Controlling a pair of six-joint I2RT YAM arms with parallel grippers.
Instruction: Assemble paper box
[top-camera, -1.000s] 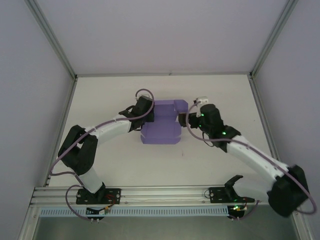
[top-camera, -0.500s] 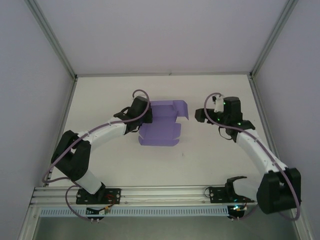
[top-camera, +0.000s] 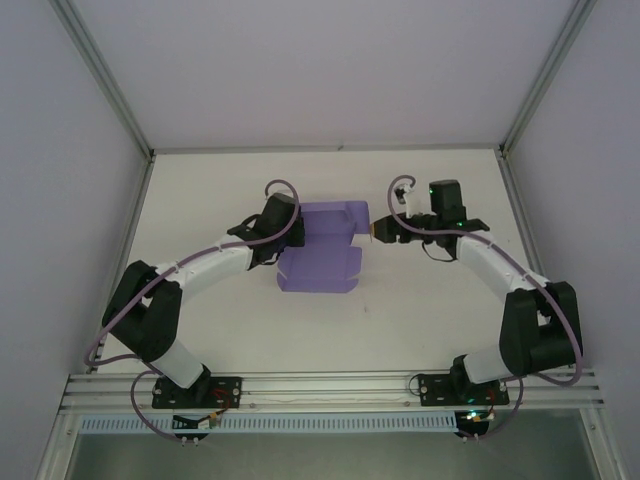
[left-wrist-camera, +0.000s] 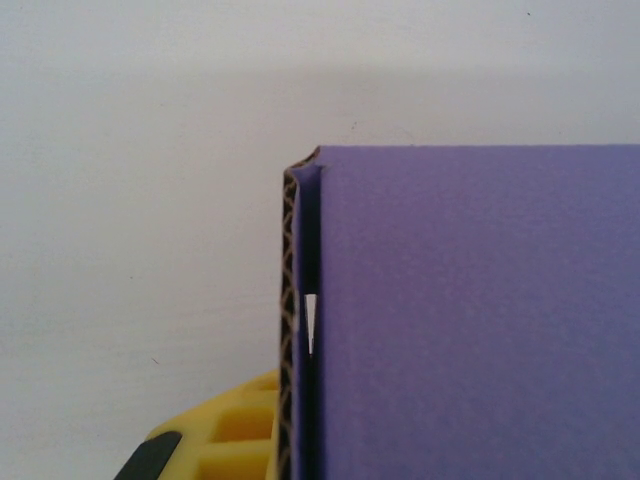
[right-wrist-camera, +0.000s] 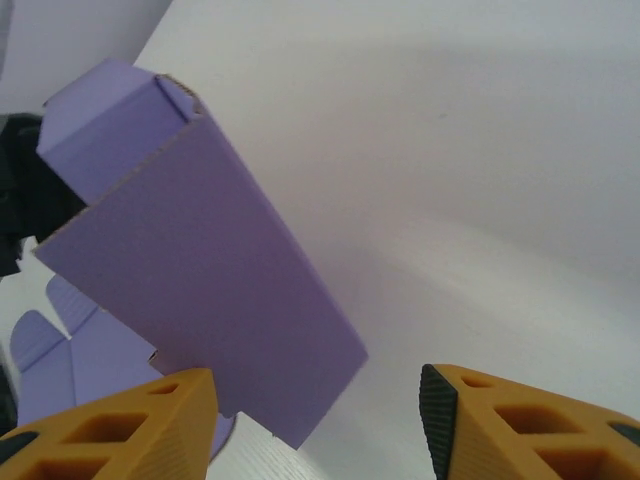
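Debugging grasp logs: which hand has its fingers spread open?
The right hand: its two orange fingers stand wide apart, with the purple box just ahead. The left hand is against the box's left edge, its opening hidden by card.

links: white shells on left arm and right arm
joints: black housings at shoulder, elbow and wrist
cables: mauve-grey, one per arm, run along the links and loop up over the wrist
LEDs: green dots lit on the right arm's wrist block and near its base
bases: black plates bolted to a silver aluminium rail
claw fingers: yellow-orange plastic, ribbed with open pockets, black tip pads; same yellow and black on the left wrist cam
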